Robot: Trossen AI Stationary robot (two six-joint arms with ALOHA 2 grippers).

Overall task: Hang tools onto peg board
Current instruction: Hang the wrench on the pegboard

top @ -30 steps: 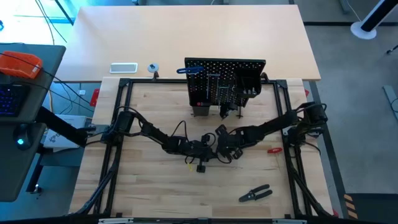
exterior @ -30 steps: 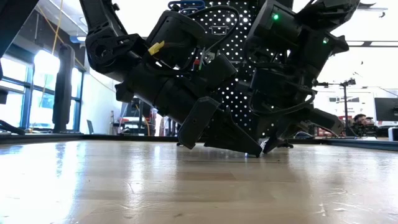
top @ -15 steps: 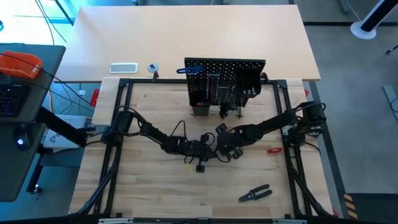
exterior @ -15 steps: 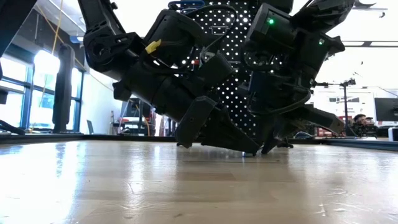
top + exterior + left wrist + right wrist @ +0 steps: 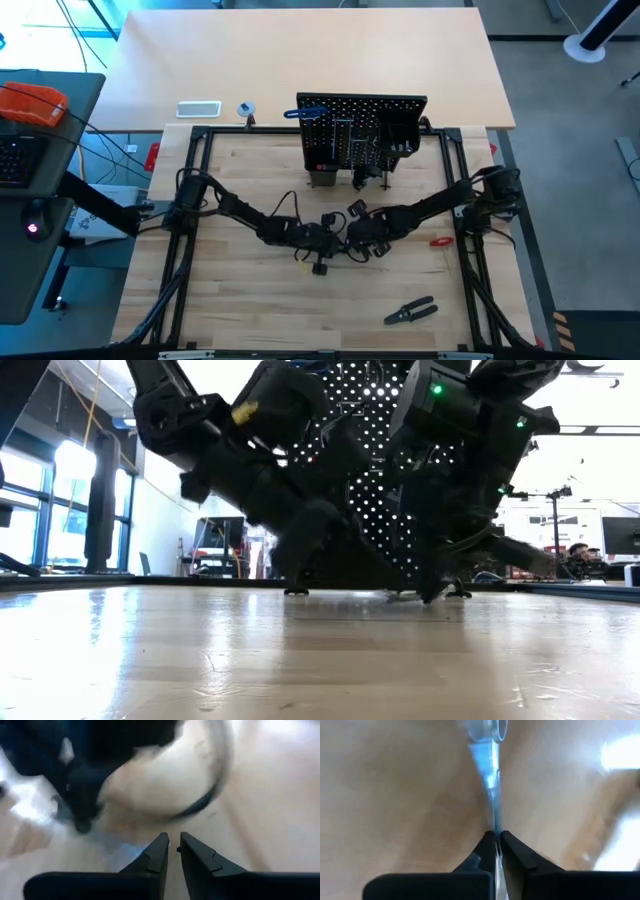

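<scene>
Pale wood covers the table [image 5: 250, 310]. In the high view the two arms meet at its middle, the left end effector [image 5: 325, 243] and the right end effector [image 5: 352, 238] almost touching. The peg board [image 5: 362, 140] stands upright at the far edge, well apart from them. Black-handled pliers [image 5: 410, 312] lie alone near the front.

The low view shows both wrists tilted down close to the table, with the board's holes behind them. What they hold is hidden there.

In the left wrist view the fingers stand a narrow gap apart, gripping nothing I can make out. A bluish blur lies just past the tips.

In the right wrist view the fingers are clenched on the thin shaft of a screwdriver [image 5: 487, 775], whose clear blue handle points away, just above the wood. It looks light and stiff, but the smooth, narrow shaft could swivel or slip. A hold nearer the handle would likely steady it for hanging.
</scene>
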